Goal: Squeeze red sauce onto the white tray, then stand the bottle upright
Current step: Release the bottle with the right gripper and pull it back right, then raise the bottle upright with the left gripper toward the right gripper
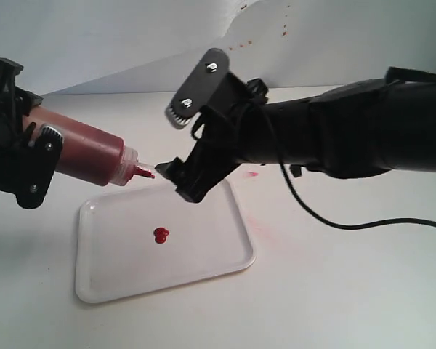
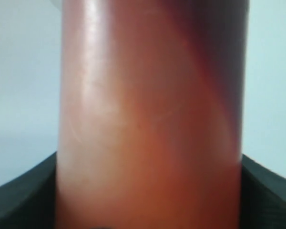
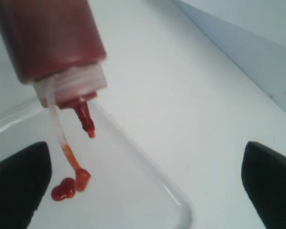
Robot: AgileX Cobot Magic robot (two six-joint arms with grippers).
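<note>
The left gripper has its jaws clamped on the lower body of the bottle. It holds the bottle tilted, well above the surface, with the nozzle aimed right and downward over the far edge of the white tray. A blob of red sauce lies near the tray's middle. The right gripper hangs just beside the nozzle with its jaws wide apart, holding nothing.

Several things could go wrong:

- **Stray drips:** the nozzle is uncapped and wet at its tip. A quick swing upright could throw a drop past the rim, where a pink smear already marks the surface.
- **Extra sauce:** the bottle wall is soft, so a tighter clamp would likely push more sauce out.
- **Dragging the cap:** the cap dangles by the nozzle and might drag through the blob if the bottle is lowered.
- **Contact with the nozzle:** the right jaws are close enough to brush the nozzle and get fouled.
- **Toppling:** set down on the rim, the bottle would probably fall over.
</note>
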